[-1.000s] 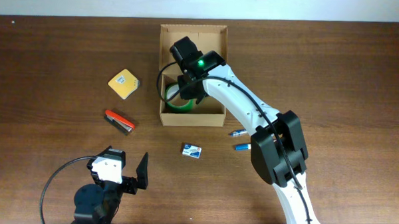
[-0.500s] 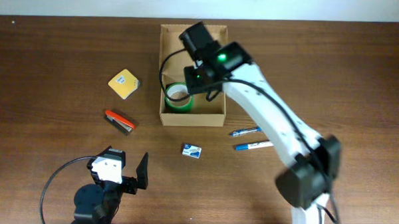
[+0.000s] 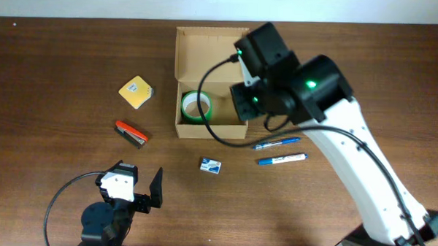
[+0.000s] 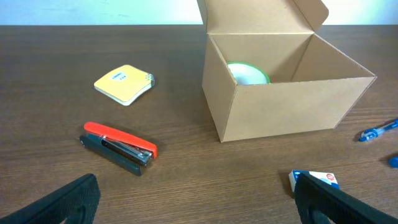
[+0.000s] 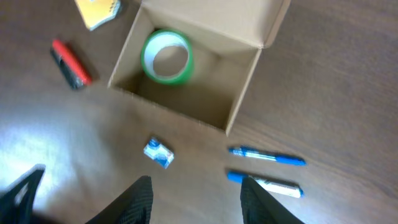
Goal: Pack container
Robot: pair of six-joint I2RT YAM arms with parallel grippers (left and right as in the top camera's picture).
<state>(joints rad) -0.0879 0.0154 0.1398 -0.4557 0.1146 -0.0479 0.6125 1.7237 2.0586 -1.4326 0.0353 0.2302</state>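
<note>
Tape roll [image 3: 197,118] is in the container [image 3: 211,130]; stapler [image 3: 131,133], notepad [image 3: 136,91], pens [image 3: 280,159] and small carton [image 3: 210,165] lie outside it, with left gripper [image 4: 194,186] and right gripper [image 5: 196,190] jaws apart, empty.

box [image 4: 280,115] open, tape roll [image 3: 196,119] in corner

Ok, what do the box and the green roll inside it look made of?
The container: matte tan cardboard, judging by its folded flap and raw cut edges. The tape roll: green film, probably plastic, wound around a pale core, possibly card.
</note>
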